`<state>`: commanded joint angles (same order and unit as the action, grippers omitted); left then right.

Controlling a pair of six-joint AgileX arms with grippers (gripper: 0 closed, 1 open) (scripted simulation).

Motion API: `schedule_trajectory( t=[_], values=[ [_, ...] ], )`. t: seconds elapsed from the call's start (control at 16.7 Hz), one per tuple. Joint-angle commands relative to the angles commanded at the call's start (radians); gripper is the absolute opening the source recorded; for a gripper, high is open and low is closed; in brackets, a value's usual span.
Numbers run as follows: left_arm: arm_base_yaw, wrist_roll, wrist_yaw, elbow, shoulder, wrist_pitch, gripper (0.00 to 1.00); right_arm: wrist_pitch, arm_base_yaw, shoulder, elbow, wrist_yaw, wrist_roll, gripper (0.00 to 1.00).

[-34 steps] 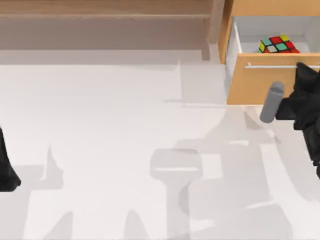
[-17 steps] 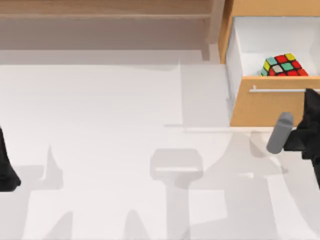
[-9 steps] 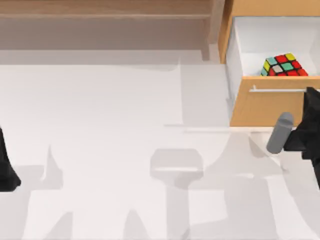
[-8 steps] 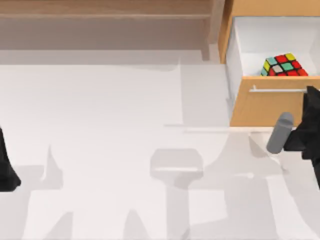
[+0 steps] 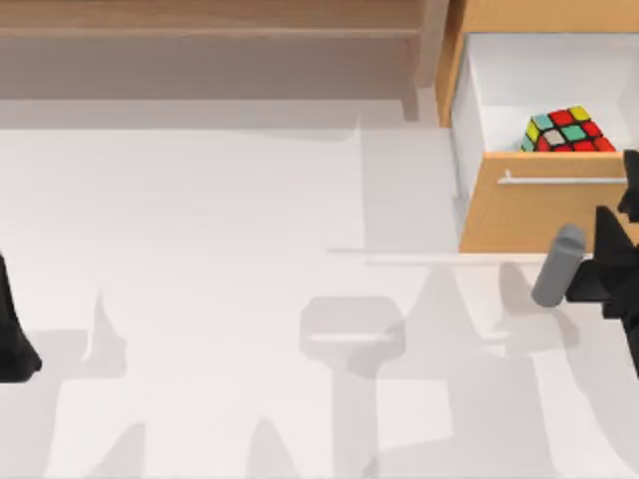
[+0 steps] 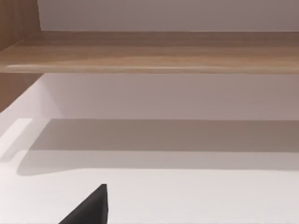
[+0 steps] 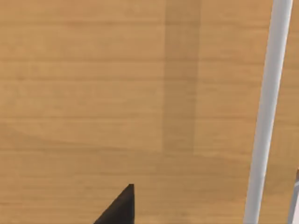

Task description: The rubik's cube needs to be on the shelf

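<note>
The rubik's cube (image 5: 566,130) lies inside the pulled-out orange-wood drawer (image 5: 539,215) at the back right, just behind the drawer's front panel. The shelf (image 5: 200,20) runs along the back left as a light-brown board, with its upright post (image 5: 431,45) next to the drawer. My right gripper (image 5: 614,205) is at the right end of the thin metal handle (image 5: 559,181), open, its two dark prongs apart and nothing between them. In the right wrist view the drawer front (image 7: 117,93) is very close, with the handle (image 7: 266,116) off to one side of a fingertip (image 7: 119,207).
My left gripper (image 5: 10,334) is parked at the table's left edge; its wrist view looks at the shelf (image 6: 149,51) and the grey recess (image 6: 163,135) under it. A grey cylinder (image 5: 557,264) on the right arm juts out in front of the drawer.
The drawer with the cube slid out toward the front and then stopped. In the last half second my right gripper's prongs spread apart at the handle. The left arm stayed still.
</note>
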<state>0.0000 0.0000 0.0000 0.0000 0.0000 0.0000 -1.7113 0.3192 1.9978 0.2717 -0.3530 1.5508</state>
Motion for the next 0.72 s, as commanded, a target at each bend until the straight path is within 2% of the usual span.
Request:
schedule_trajectory(
  t=[0.48,0.72],
  values=[
    [0.0,0.0,0.0,0.0,0.0,0.0,1.0,-0.003,0.002,-0.001,-0.001,-0.002,0.0,1.0],
    [0.0,0.0,0.0,0.0,0.0,0.0,1.0,-0.063,0.03,-0.008,-0.07,-0.03,0.0,1.0]
  ],
)
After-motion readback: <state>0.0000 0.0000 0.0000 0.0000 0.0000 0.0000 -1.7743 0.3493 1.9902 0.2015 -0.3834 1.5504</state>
